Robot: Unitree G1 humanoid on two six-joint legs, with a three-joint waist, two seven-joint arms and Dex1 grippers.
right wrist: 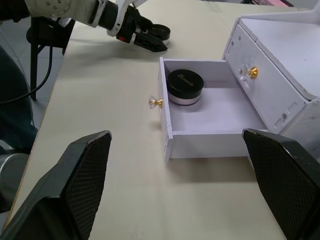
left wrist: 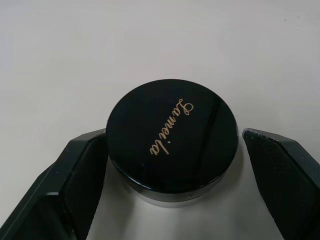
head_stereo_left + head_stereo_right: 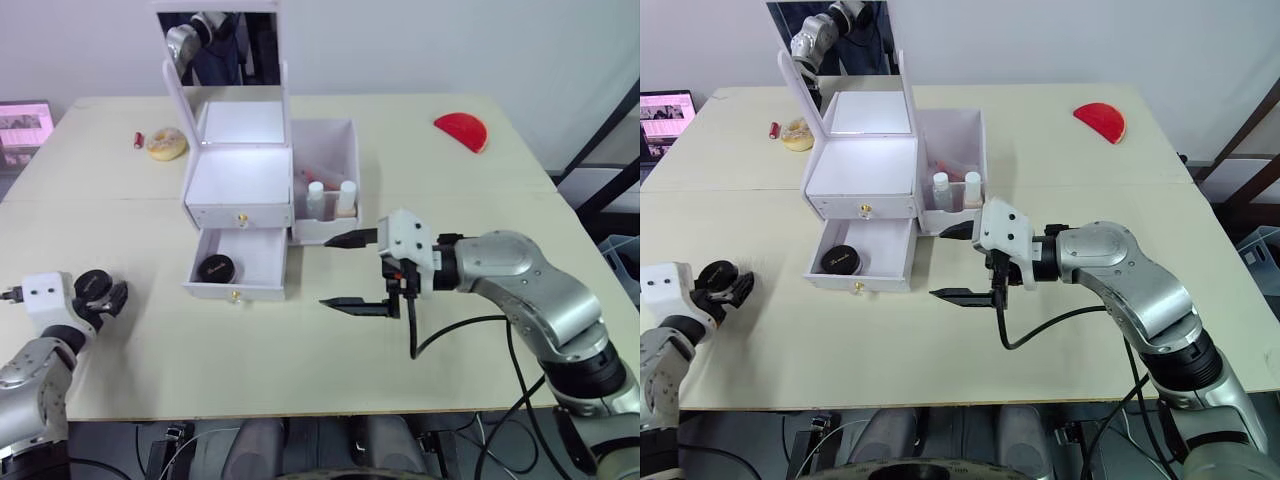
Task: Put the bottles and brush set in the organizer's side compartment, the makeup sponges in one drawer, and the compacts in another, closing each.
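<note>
The white organizer (image 3: 238, 180) stands mid-table with its mirror lid up. Its upper drawer (image 3: 240, 214) is shut. The lower drawer (image 3: 262, 262) is pulled out and holds one black compact (image 3: 216, 267). Two white bottles (image 3: 316, 198) stand in the side compartment (image 3: 325, 133), with something pinkish behind them; I cannot make out the brush set. At the table's front left, my left gripper (image 3: 103, 293) is open around a second black compact (image 2: 171, 141), which rests on the table. Just right of the open drawer, my right gripper (image 3: 330, 272) hangs open and empty.
A red half-round slice (image 3: 461, 130) lies at the far right of the table. A yellowish donut (image 3: 166, 143) and a small red tube (image 3: 138, 139) lie at the far left. A screen (image 3: 22, 130) sits off the table's left edge.
</note>
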